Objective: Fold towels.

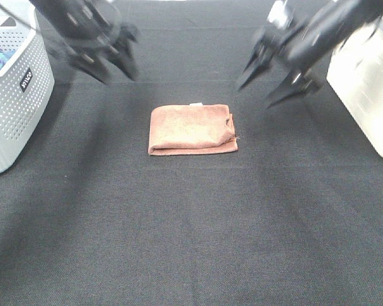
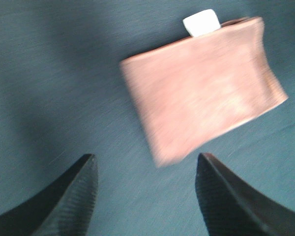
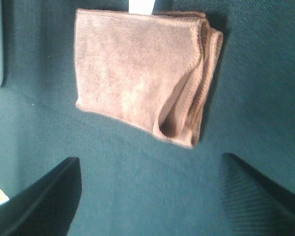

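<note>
Black cloth-covered table (image 1: 191,242), seen from above. Folded reddish-brown microfibre towel (image 1: 193,129) lies flat at centre, a tidy rectangle w/ layered edges gaping at its right end. Left black gripper (image 1: 118,75) and right black gripper (image 1: 256,94) hover beyond its far corners, clear of it. Both are spread wide, holding nothing, and motion-blurred.

Fold looks near done. For any further fold, pinch thru all layers at the gaping end so none slips, then press flat.

Around: grey perforated plastic basket (image 1: 13,108) at left edge, cream bin (image 1: 367,83) at right. Both sit well apart from towel and block nothing. Small white tag (image 2: 201,22) pokes from far edge.
</note>
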